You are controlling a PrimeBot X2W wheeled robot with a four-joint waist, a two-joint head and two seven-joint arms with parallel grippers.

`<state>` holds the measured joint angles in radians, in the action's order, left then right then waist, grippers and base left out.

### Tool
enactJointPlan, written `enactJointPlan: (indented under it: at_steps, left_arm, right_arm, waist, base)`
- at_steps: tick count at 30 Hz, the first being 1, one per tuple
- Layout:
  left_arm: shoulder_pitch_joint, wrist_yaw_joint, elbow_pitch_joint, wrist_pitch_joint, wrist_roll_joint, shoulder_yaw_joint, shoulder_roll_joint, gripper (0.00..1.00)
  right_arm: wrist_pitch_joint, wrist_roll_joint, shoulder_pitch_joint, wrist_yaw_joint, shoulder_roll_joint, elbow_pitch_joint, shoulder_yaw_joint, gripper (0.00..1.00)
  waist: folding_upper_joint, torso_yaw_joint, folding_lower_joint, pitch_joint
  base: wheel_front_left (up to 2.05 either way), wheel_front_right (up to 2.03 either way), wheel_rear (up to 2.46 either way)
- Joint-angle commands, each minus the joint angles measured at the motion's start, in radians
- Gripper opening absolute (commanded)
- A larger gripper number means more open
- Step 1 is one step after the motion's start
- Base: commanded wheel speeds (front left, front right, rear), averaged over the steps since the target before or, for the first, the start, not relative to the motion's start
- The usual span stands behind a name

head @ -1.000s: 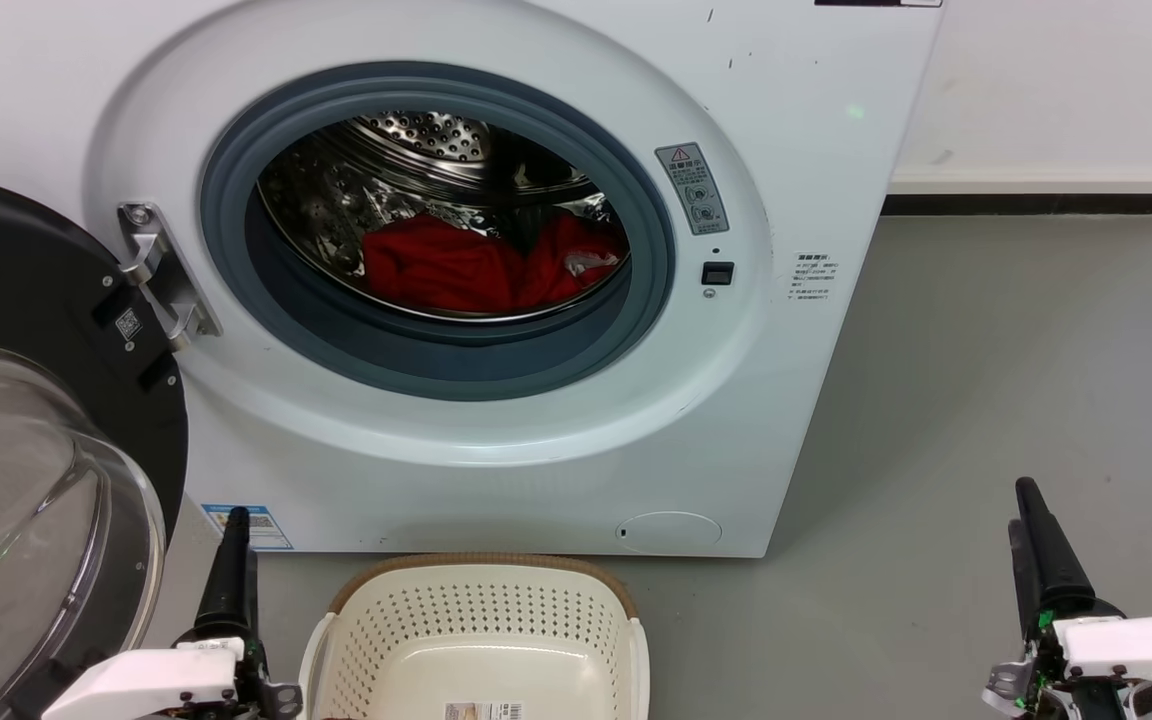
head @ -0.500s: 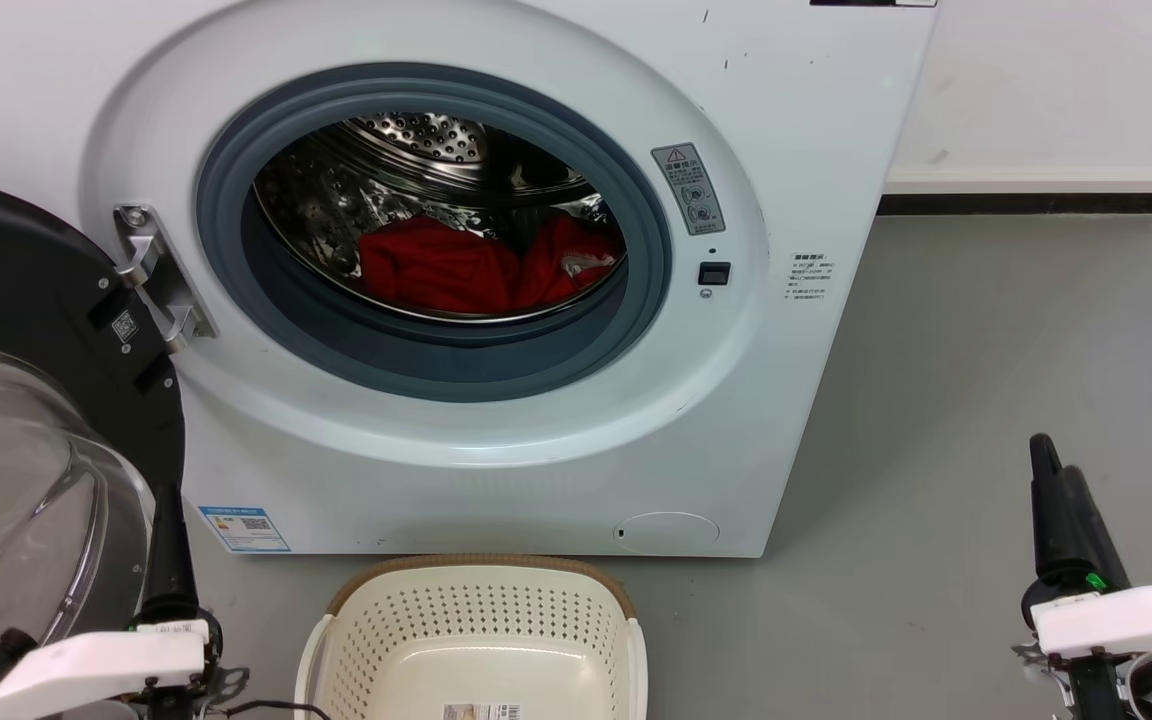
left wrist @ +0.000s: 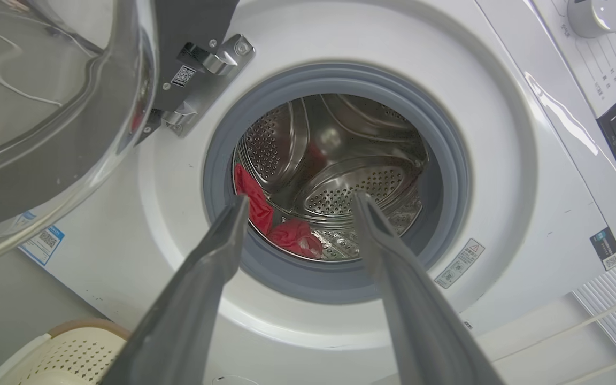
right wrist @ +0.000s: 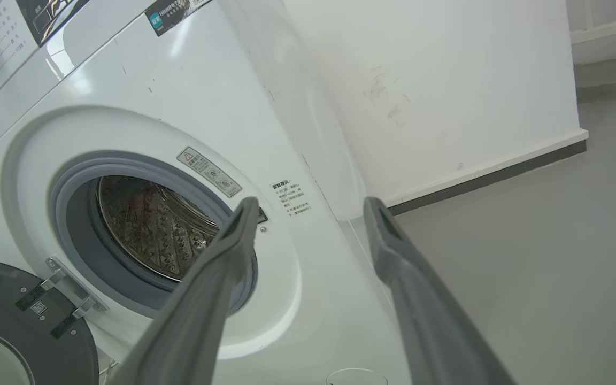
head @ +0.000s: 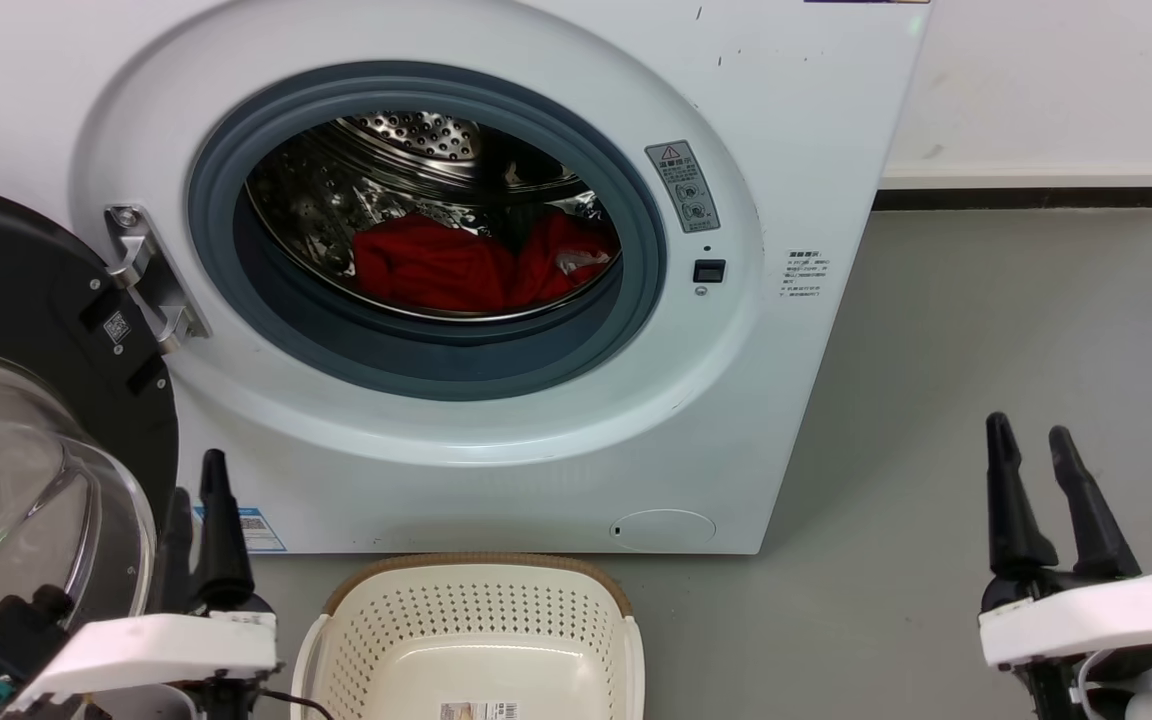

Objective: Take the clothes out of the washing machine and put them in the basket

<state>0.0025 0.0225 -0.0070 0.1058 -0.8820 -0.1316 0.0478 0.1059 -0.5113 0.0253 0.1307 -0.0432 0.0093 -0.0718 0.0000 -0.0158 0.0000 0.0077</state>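
Grey floor (head: 936,350), white wall (head: 1036,80). Head view: crumpled bright red clothes (head: 436,270) lie low in the machine's (head: 786,120) steel drum (head: 406,135), door (head: 26,300) swung open; cream basket (head: 476,575) stands before it. Left wrist view: left gripper's (left wrist: 301,197) fingers spread apart. Right wrist view: right gripper's (right wrist: 312,200) likewise.

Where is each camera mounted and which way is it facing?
Head view: on the head, looking forward and down at the washing machine, door and basket; left hand and right hand at the bottom corners.
Left wrist view: on the left wrist, aimed into the drum at the clothes; its two fingers show.
Right wrist view: on the right wrist, facing the machine's front and the wall; its two fingers show.
Shared: head and left wrist views both show the clothes and basket.
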Motion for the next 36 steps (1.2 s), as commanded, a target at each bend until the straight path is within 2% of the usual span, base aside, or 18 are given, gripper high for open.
enactJointPlan:
  at_steps: [1,8,12,18,26,31,36]
  left_arm:
    - [0.004,0.000,-0.022,0.009,0.020,0.012,0.002,1.00]
    - [0.020,-0.010,-0.051,0.032,0.157,0.068,0.003,1.00]
    - [0.022,0.002,-0.042,0.042,0.241,0.102,0.003,1.00]
    - [0.022,-0.029,-0.075,0.059,0.368,0.136,0.003,1.00]
    - [0.039,-0.069,-0.083,0.078,0.485,0.166,0.003,1.00]
    - [0.047,-0.074,-0.075,0.088,0.540,0.186,0.003,1.00]
    - [0.055,-0.061,-0.049,0.100,0.585,0.205,0.003,1.00]
  right_arm:
    - [0.008,0.035,-0.002,0.000,-0.006,-0.018,0.006,1.00]
    - [0.031,0.179,-0.011,0.000,-0.006,-0.036,0.034,1.00]
    - [0.041,0.231,-0.018,0.000,-0.006,-0.029,0.044,1.00]
    - [0.058,0.315,-0.022,0.000,-0.007,-0.030,0.064,1.00]
    - [0.076,0.409,-0.032,0.000,-0.007,-0.033,0.073,1.00]
    - [0.089,0.448,-0.042,0.000,-0.007,-0.018,0.071,1.00]
    - [0.099,0.469,-0.050,0.000,-0.008,0.006,0.076,1.00]
  waist:
    - [0.0000,0.000,0.0000,0.000]
    - [0.0000,-0.001,0.0000,0.002]
    - [0.0000,-0.001,0.0000,0.002]
    - [0.0000,0.000,0.0000,0.003]
    - [0.0000,-0.004,0.0000,0.004]
    - [0.0000,-0.004,0.0000,0.003]
    - [0.0000,-0.002,0.0000,0.002]
  base:
    - [0.00,0.00,0.00]
    - [0.00,0.00,0.00]
    - [0.00,0.00,0.00]
    - [0.00,0.00,0.00]
    - [0.00,0.00,0.00]
    - [0.00,0.00,0.00]
    - [0.00,0.00,0.00]
